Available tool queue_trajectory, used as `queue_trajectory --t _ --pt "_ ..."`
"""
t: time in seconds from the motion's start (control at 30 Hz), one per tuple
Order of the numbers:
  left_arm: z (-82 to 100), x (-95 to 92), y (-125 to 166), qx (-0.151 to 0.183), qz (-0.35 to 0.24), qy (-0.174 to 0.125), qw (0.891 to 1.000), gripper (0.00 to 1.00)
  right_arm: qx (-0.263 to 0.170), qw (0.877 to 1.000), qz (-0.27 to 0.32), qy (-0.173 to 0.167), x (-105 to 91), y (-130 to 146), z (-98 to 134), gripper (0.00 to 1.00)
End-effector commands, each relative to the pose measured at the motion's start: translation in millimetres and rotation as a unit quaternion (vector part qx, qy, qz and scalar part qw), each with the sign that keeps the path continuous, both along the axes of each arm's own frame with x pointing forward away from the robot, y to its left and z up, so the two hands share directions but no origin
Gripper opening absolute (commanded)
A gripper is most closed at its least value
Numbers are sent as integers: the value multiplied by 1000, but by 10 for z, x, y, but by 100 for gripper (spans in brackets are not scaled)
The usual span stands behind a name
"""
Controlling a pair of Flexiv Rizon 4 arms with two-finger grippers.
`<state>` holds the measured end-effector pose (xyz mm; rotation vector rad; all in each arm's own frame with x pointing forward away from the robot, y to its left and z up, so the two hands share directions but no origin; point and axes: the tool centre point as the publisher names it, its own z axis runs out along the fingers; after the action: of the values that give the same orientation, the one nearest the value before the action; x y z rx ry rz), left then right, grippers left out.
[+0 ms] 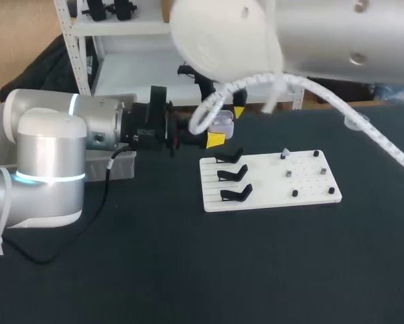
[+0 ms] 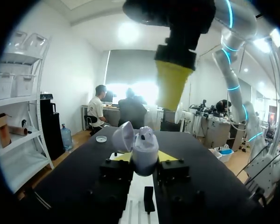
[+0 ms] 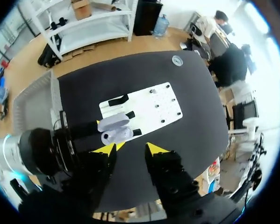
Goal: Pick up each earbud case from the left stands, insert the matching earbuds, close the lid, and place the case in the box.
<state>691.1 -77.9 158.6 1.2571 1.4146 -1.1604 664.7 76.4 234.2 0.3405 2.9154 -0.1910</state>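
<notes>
Here the left hand (image 2: 144, 157) is clamped on the case (image 2: 145, 148), lid open, held in the air near the three stands (image 1: 232, 174). The right hand (image 3: 130, 148) hangs just over it, fingers (image 3: 104, 149) apart and empty. I think it should lower each small piece (image 1: 289, 173) from the board (image 1: 269, 183) straight in, slowly. The right arm's hose (image 1: 252, 81) loops close by.

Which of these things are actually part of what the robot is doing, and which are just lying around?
Part of the job:
- earbud case, lid open, held in the left gripper
- right gripper, open, close by the case
- three black stands on the white board
- grey box

Just lying about:
- small round disc
</notes>
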Motion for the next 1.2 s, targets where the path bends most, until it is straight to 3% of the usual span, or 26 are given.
queue_trajectory --t 0.03,0.23,0.57,1.2 --pt "-3 4 2 -1 0 0 1000 0 58 986 132 -87 -220 -347 -52 43" --pt "-3 4 2 -1 0 0 1000 0 68 982 150 -89 -173 -656 -188 41" --pt "-3 4 2 -1 0 0 1000 0 83 990 75 -91 100 -1060 -667 45" --pt "-3 4 2 -1 0 0 1000 0 129 988 26 -78 707 -1308 -1587 44"
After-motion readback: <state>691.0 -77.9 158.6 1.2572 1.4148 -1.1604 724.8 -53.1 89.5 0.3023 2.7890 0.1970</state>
